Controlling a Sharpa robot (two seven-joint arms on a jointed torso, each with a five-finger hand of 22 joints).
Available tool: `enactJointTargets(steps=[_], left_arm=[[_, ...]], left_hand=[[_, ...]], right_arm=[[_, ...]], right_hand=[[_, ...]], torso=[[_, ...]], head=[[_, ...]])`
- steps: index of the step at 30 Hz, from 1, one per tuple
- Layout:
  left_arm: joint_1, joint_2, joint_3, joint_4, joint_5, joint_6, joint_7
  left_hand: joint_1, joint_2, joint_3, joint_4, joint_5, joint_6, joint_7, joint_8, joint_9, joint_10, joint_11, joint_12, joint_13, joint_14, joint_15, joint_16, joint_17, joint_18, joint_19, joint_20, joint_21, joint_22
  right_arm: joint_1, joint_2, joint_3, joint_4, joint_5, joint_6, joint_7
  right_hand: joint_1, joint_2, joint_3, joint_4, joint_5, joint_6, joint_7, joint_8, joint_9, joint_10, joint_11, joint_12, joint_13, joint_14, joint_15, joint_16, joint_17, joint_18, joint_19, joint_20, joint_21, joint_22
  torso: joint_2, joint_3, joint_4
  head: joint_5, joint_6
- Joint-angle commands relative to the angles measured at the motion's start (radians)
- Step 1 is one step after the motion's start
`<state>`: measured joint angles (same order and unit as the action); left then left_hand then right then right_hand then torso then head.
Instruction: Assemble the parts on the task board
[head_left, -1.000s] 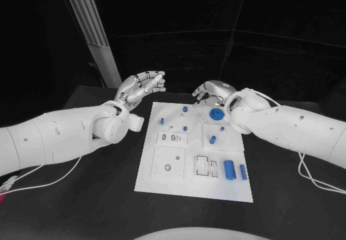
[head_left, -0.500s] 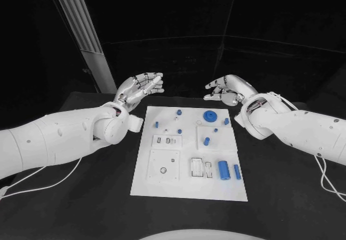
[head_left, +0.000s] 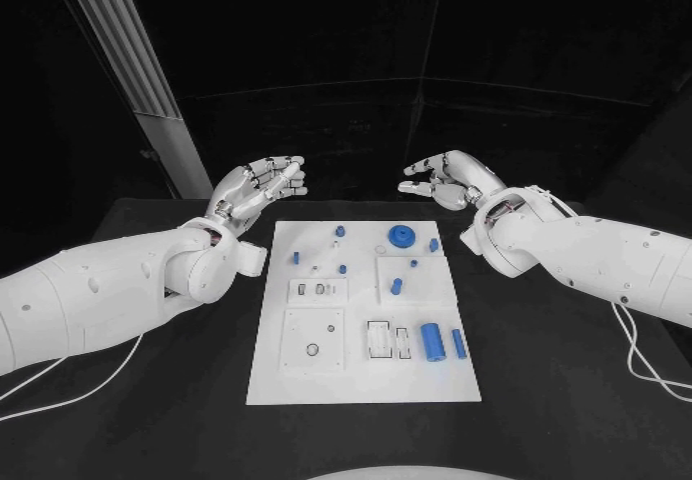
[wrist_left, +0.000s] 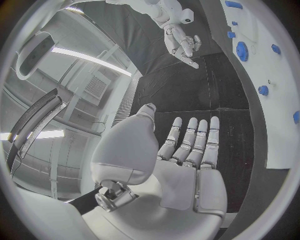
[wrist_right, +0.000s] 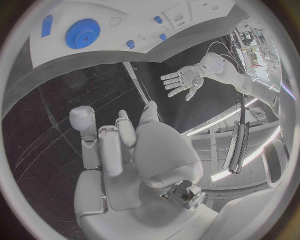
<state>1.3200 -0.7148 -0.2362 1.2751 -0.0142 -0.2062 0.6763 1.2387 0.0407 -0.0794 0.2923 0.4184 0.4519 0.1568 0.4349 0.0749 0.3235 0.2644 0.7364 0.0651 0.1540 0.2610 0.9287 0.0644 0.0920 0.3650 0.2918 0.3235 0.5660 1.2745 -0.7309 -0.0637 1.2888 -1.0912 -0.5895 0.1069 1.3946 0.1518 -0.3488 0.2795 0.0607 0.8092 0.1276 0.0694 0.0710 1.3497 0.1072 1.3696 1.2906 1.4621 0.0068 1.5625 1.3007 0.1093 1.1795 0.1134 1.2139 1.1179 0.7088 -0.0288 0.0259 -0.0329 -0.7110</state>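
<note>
White board (head_left: 364, 372) in the middle of your black table (head_left: 173, 400), and both hands are up off it now. Your right hand (head_left: 451, 180) has pulled back from the blue gear (head_left: 401, 237) it was over a second ago and hangs beyond the far right corner, fingers loosely curled, holding nothing. Your left hand (head_left: 257, 185) stays raised beyond the far left corner, fingers spread, palm empty; the left wrist view confirms it (wrist_left: 187, 165). So no part is in hand: by the look of it, you're between picks.

Parts wait on the board: the gear at the far end, small pegs (head_left: 340, 231) near it, a fat blue cylinder (head_left: 431, 341) and a thin bar (head_left: 459, 343) at the near right, just beside the empty slots (head_left: 379, 338). Nothing blocks either reach; a white cable (head_left: 635, 350) trails under your right arm, clear of the board.
</note>
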Motion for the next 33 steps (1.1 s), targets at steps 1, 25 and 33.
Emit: enactJointTargets(steps=[1, 25, 33], left_arm=[[0.000, 0.002, 0.000, -0.001, -0.005, 0.019, 0.154], [-0.003, -0.007, 0.000, 0.002, -0.005, 0.023, 0.149], [-0.003, -0.008, 0.000, 0.001, -0.005, 0.025, 0.148]], left_hand=[[0.000, 0.008, -0.008, 0.000, 0.002, -0.006, 0.138, 0.004, -0.001, -0.010, 0.000, 0.002, -0.001, -0.006, -0.001, -0.004, 0.000, -0.004, -0.007, -0.001, -0.005, -0.002], [0.001, 0.009, -0.009, 0.000, 0.002, -0.007, 0.138, 0.005, -0.001, -0.011, 0.000, 0.002, -0.001, -0.008, -0.001, -0.005, 0.000, -0.004, -0.009, -0.001, -0.005, -0.002], [0.001, 0.010, -0.009, 0.000, 0.002, -0.008, 0.138, 0.005, -0.001, -0.011, 0.000, 0.002, -0.001, -0.008, -0.001, -0.005, 0.000, -0.005, -0.009, -0.001, -0.006, -0.002]], right_arm=[[0.001, 0.006, 0.000, -0.012, 0.033, 0.005, 0.008], [-0.042, 0.041, -0.001, -0.097, -0.184, 0.074, -0.140], [-0.054, 0.052, -0.001, -0.116, -0.200, 0.117, -0.164]], right_hand=[[-0.021, -0.004, 0.008, 0.002, 0.001, 0.010, 0.008, 0.004, 0.002, 0.221, -0.047, 0.201, 0.280, 0.109, 0.007, 0.008, 0.270, -0.018, 0.066, 0.005, 0.076, 0.094], [-0.167, -0.266, 0.312, 0.011, 0.031, 0.089, -0.007, 0.000, 0.001, 0.221, -0.065, 0.201, 0.280, 0.109, -0.013, 0.008, 0.270, -0.109, 0.391, -0.008, 0.357, 0.453], [-0.210, -0.328, 0.335, 0.014, 0.097, 0.068, -0.024, -0.002, 0.000, 0.221, -0.078, 0.201, 0.280, 0.109, -0.025, 0.008, 0.270, -0.109, 0.391, -0.019, 0.357, 0.453]], torso=[[0.002, -0.0001, 0.0017], [0.003, -0.0016, 0.0033], [0.001, -0.0020, 0.0043]], head=[[-0.009, 0.001], [-0.026, -0.009], [-0.026, -0.013]])
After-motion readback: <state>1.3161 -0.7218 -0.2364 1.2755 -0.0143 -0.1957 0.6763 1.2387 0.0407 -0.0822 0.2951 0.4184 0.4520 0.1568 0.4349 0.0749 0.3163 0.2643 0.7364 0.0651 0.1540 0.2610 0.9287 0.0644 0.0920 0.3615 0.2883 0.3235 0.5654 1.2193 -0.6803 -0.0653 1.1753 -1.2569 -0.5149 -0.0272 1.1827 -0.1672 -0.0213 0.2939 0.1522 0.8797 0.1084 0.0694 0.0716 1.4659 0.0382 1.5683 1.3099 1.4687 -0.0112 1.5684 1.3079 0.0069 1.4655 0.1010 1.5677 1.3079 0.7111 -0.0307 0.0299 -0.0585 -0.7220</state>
